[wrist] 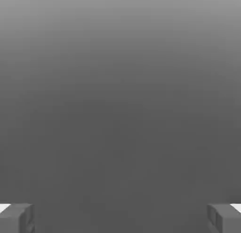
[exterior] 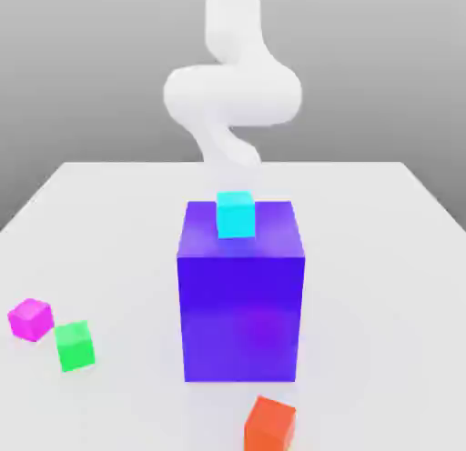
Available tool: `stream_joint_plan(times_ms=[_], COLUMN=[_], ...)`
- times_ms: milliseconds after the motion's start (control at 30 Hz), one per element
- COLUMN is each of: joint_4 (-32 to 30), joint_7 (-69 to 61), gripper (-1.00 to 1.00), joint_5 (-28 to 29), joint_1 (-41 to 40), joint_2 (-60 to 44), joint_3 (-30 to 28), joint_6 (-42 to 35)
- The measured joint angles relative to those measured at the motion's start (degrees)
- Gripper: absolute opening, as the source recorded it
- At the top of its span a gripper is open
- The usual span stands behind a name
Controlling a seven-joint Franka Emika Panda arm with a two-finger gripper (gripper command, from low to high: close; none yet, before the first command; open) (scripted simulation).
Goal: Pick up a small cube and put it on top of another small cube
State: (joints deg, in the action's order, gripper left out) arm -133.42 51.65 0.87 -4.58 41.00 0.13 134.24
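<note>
1. Pincer [wrist: 120, 218] released: jaws wide apart in the hand view, nothing gripped, no cube between them.
2. Task's things, small cubes; the task sentence doesn't say which is lifted and which is the base. Four candidates in the exterior view: cyan cube [exterior: 236, 215], upper middle of the frame, on top of the big blue block [exterior: 240, 318]; green cube [exterior: 75, 346] and magenta cube [exterior: 31, 320], lower left; orange cube [exterior: 269, 427], bottom edge, just right of centre, partly cut off.
3. Key relation: the arm [exterior: 233, 95] rises top centre, its pale base fading out just above the cyan cube in the frame. By my reading the pincer is out of the exterior view; depth and the remaining drop I can't tell. Green and magenta lie down and toward the exterior view's left, orange well below, past the block.
4. Long axis: none to speak of, cubes all. Green and magenta sit turned, close together, so wrist angle would matter there.
5. Step, my judgement: approach, no pick made. Next move calls for settling over the chosen cube, jaws square to two faces.
6. Risk: big block stands mid-bench [exterior: 382, 258]; a low sweep toward orange could clip it.
</note>
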Motion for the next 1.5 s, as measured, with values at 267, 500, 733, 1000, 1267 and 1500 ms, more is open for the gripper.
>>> stream_joint_plan(times_ms=[267, 500, 733, 1000, 1267, 1500], joint_4=[-5.3, -9.8, -14.5, -15.4, -14.6, -17.1], joint_7=[19.1, 34.5, 46.3, 47.2, 46.3, 50.2], gripper=[0.0, 0.0, 0.0, 0.0, -1.0, -1.0], joint_5=[3.2, 4.5, 0.8, -9.5, -10.6, -5.1], joint_1=[-13.5, -23.3, -32.9, -39.1, -40.7, -38.1], joint_2=[-15.7, -29.1, -42.6, -58.6, -62.8, -50.9], joint_3=[-1.3, -4.7, -9.6, -6.8, -4.9, -8.0], joint_6=[7.9, 14.7, 21.6, 32.0, 35.4, 26.1])
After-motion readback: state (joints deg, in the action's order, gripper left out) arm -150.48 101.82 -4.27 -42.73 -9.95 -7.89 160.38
